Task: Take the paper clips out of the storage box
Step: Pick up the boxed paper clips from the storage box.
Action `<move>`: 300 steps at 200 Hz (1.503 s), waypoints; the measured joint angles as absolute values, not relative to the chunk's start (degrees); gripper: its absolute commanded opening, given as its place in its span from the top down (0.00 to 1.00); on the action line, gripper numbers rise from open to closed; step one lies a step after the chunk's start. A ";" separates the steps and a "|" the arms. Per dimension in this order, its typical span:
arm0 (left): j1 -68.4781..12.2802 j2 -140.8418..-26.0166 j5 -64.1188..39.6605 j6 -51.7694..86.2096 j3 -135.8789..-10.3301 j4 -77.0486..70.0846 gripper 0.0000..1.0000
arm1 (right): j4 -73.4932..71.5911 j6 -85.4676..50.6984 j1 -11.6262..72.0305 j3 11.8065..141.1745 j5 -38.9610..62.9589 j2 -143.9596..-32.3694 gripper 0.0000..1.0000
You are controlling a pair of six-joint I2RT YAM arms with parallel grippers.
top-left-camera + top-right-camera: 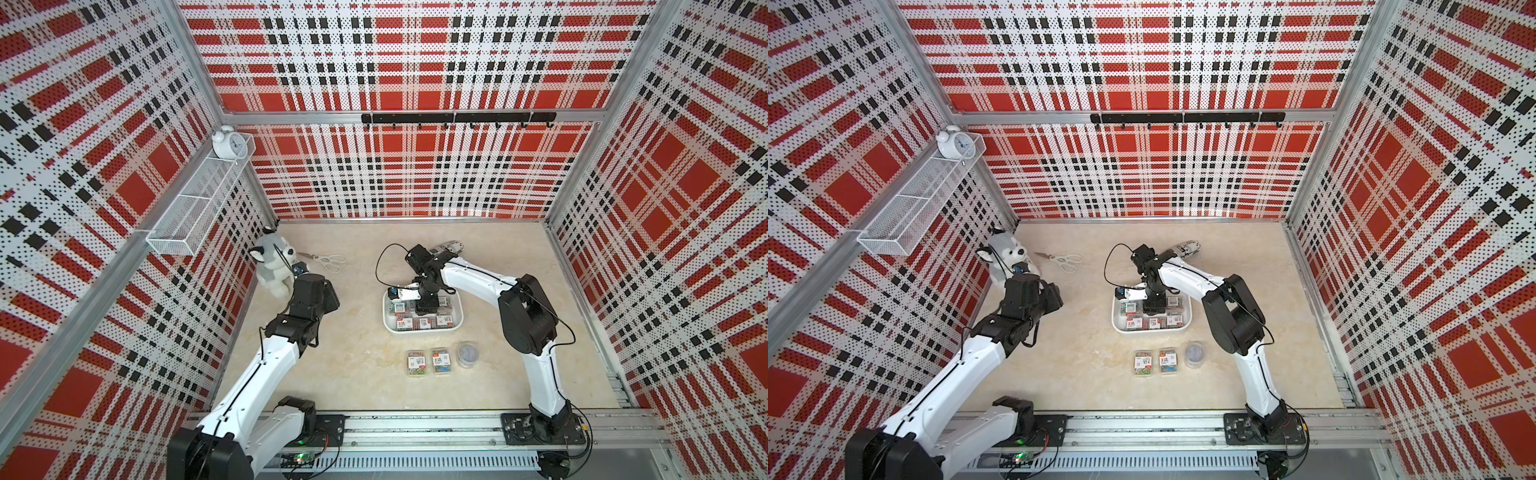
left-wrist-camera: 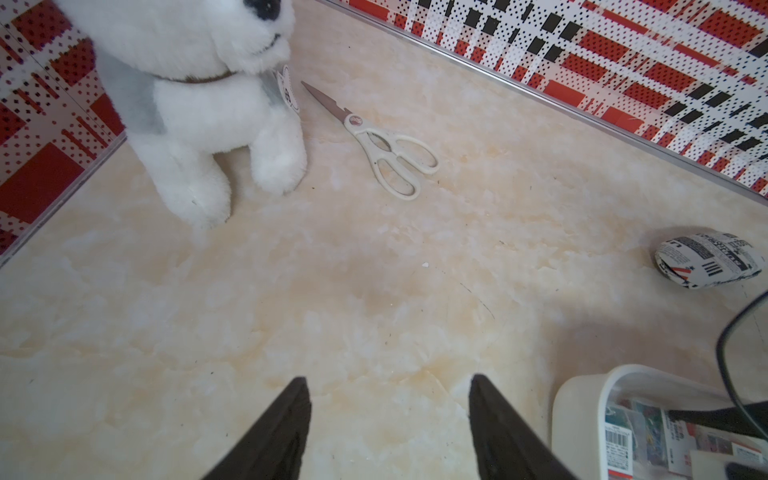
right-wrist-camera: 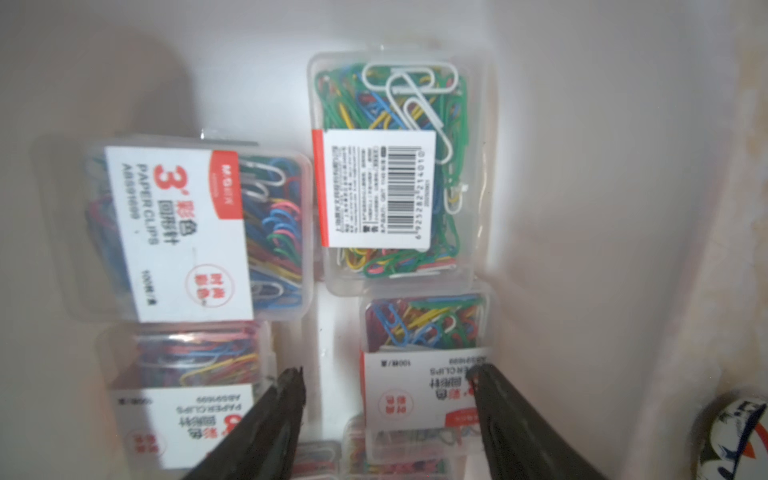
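Note:
The white storage box (image 1: 419, 331) stands mid-table and holds several clear cases of paper clips (image 3: 395, 166). My right gripper (image 3: 384, 374) reaches down into it, open. Its fingers stand either side of one labelled case (image 3: 415, 386), with a gap on one side. Other cases (image 3: 199, 232) lie beside it. In both top views two cases (image 1: 417, 363) (image 1: 1168, 360) and a round clear tub (image 1: 468, 353) sit on the table in front of the box. My left gripper (image 2: 390, 380) hovers open over bare table left of the box (image 2: 582, 399), holding nothing.
A plush husky (image 1: 274, 266) and white-handled scissors (image 1: 328, 262) lie at the back left. A black-and-white printed pouch (image 2: 706, 259) sits behind the box. A wire-mesh basket (image 1: 199, 199) with an alarm clock (image 1: 228, 143) hangs on the left wall.

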State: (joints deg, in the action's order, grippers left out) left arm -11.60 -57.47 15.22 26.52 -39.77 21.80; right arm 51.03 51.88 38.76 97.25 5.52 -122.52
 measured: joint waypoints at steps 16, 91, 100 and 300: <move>-11.60 -57.47 15.22 26.52 -39.77 21.80 0.37 | 50.96 52.01 38.44 98.04 5.34 -123.09 0.29; -11.60 -57.47 15.22 26.52 -39.77 21.80 0.36 | 52.10 52.03 37.69 100.77 7.55 -126.98 0.47; -11.60 -57.47 15.22 26.52 -39.77 21.80 0.36 | 52.16 52.03 37.69 100.77 7.79 -126.98 0.51; -11.16 -57.47 15.20 26.52 -39.77 21.80 0.37 | 45.01 43.38 38.50 94.35 1.15 -114.04 0.71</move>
State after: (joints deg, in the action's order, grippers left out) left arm -11.16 -57.47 15.20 26.52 -39.77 21.80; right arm 45.01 43.38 38.50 94.35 1.15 -114.04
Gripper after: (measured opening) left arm 0.635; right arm 0.544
